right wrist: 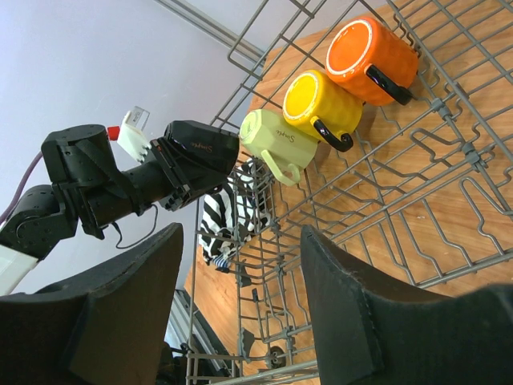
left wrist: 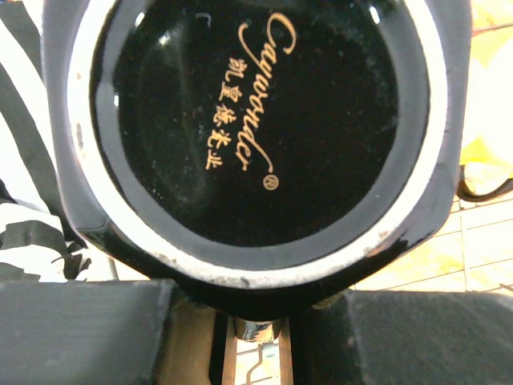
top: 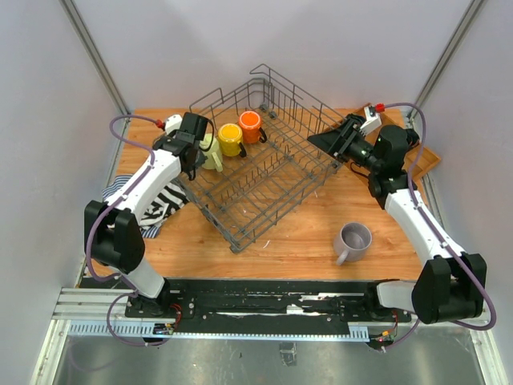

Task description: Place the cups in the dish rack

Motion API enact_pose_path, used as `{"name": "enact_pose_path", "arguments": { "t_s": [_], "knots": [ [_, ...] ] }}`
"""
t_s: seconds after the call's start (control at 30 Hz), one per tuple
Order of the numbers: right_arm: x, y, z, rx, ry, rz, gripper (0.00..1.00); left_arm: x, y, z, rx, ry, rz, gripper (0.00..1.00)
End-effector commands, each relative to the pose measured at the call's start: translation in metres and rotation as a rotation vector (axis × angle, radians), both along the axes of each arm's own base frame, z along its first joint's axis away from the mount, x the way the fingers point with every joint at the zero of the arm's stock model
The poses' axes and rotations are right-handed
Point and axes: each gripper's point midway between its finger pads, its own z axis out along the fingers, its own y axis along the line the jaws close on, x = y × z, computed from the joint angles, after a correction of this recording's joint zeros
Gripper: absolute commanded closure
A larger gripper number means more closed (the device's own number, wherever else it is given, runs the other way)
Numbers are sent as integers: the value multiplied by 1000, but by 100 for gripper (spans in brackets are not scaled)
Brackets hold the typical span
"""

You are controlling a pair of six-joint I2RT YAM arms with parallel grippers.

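My left gripper [top: 187,138] is shut on the black mug [top: 194,127], holding it over the left corner of the grey wire dish rack [top: 264,172]. In the left wrist view the mug's base [left wrist: 256,120] fills the frame. Orange [top: 250,125], yellow [top: 230,139] and pale cream [top: 212,152] mugs sit in a row inside the rack's far-left side. They also show in the right wrist view, orange [right wrist: 369,48], yellow [right wrist: 321,104] and cream [right wrist: 276,136]. The lavender-grey mug [top: 353,239] stands on the table at front right. My right gripper [top: 329,139] is open and empty at the rack's right corner.
A black-and-white striped cloth [top: 152,200] lies on the table left of the rack, under the left arm. A brown wooden tray's corner [top: 429,158] shows behind the right arm. Grey walls and frame posts close in the table.
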Motion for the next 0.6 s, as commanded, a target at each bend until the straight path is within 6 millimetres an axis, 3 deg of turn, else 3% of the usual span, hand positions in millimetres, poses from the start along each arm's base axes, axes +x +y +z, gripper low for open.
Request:
{"name": "enact_pose_path", "arguments": {
  "t_s": [0.0, 0.27, 0.57],
  "knots": [
    [4, -5, 5, 8, -31, -4, 39, 10, 6, 20, -12, -100, 35, 99],
    [3, -5, 2, 8, -25, -2, 39, 9, 7, 9, -12, -84, 33, 100],
    [2, -7, -1, 3, -17, -1, 40, 8, 8, -20, -33, -50, 35, 100]
  ]
}}
